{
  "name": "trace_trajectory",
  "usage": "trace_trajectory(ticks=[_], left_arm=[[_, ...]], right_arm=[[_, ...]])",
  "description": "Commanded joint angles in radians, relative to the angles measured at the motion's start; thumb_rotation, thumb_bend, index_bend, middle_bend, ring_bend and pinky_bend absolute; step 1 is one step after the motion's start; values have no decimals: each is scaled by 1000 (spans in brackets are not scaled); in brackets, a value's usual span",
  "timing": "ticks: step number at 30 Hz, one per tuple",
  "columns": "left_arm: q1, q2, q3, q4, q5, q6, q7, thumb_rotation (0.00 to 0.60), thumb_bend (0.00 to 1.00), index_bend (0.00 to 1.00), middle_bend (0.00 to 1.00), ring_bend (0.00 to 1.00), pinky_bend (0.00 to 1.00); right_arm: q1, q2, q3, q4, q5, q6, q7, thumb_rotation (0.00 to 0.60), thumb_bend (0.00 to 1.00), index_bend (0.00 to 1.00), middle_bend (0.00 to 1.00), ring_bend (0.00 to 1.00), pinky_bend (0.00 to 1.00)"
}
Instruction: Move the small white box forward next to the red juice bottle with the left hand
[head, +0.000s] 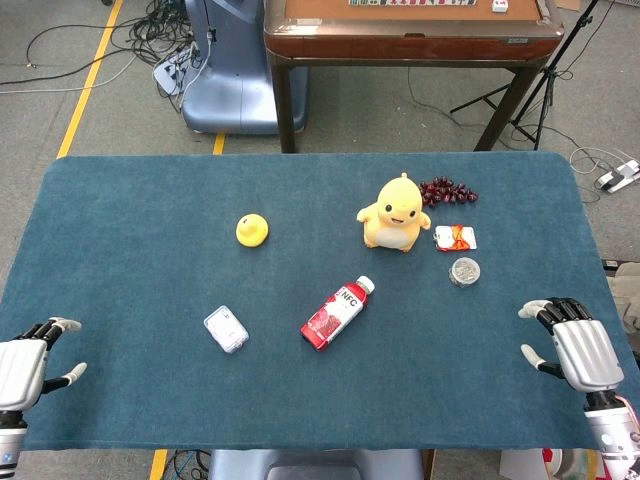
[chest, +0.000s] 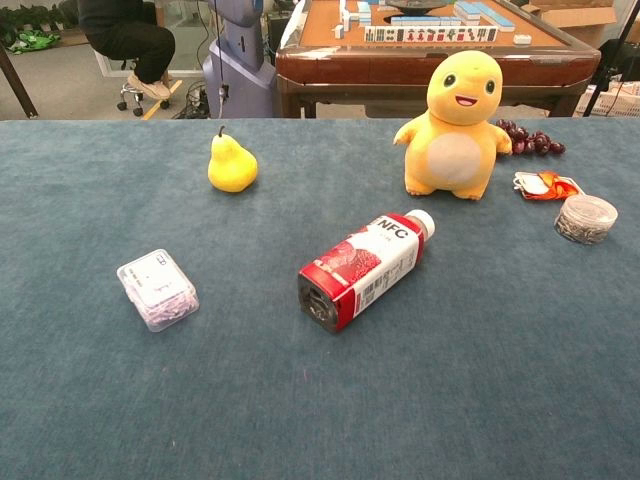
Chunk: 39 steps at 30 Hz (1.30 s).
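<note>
While both hands wait at the near edge of the surface (head: 120, 250), nothing is held yet. The left hand (head: 30, 365) sits at the near left corner with its fingers (head: 62, 325) spread and empty; the right hand (head: 575, 345) sits at the near right corner, also spread with nothing in it. Neither hand shows in the chest view.

The small white box (head: 226, 329) lies flat on the blue cloth, forward and to the right of the left hand, well apart from it. Its long axis runs on a diagonal, near-right to far-left. The left hand is clearly the nearer one, so the reach goes forward and inward.

Just beyond and to the right, the red juice bottle (head: 338, 313) lies on its side, cap pointing away and to the right, base toward the robot. A gap separates box and bottle.

Farther away stand a yellow pear (head: 251, 230) on the left and a yellow plush toy (head: 396, 213) on the right, with dark grapes (head: 447, 190) behind it, perhaps plastic ones.
</note>
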Motion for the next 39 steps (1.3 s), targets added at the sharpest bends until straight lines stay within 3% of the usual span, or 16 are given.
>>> trace_trajectory(ticks=[1, 8, 11, 15, 21, 24, 26, 39], left_arm=[[2, 3, 6, -6, 10, 5, 10, 600, 132, 365, 373, 402, 573], [12, 16, 17, -32, 34, 23, 8, 600, 132, 372, 399, 411, 581], [10, 17, 15, -44, 64, 45, -18, 600, 131, 441, 528, 483, 655], [2, -10, 18, -47, 109, 64, -45, 600, 31, 662, 779, 645, 829], [-56, -63, -9, -49, 185, 62, 16, 600, 0, 879, 992, 824, 957], [-93, -84, -21, -54, 186, 17, 44, 600, 0, 995, 1000, 959, 1000], [-112, -107, -34, -49, 178, -2, 78, 600, 0, 1000, 1000, 994, 1000], [-199, -206, -68, -24, 115, -114, 232, 600, 0, 1000, 1000, 1000, 1000]], right_arm=[[4, -8, -1, 6, -14, 4, -7, 600, 228, 387, 342, 223, 240], [10, -8, -2, 9, -24, 4, 8, 600, 228, 387, 342, 223, 240], [4, 0, 0, 3, -30, 24, 12, 600, 228, 387, 342, 223, 240], [-11, 11, -2, -7, -43, 60, 21, 600, 228, 388, 342, 223, 240], [-32, 30, -4, -23, -61, 107, 39, 600, 228, 390, 342, 223, 240], [-38, 38, -3, -28, -67, 123, 52, 600, 228, 390, 342, 223, 240], [-39, 40, 0, -27, -67, 129, 62, 600, 228, 390, 343, 223, 240], [-49, 58, 4, -30, -63, 143, 97, 600, 228, 390, 342, 223, 240]])
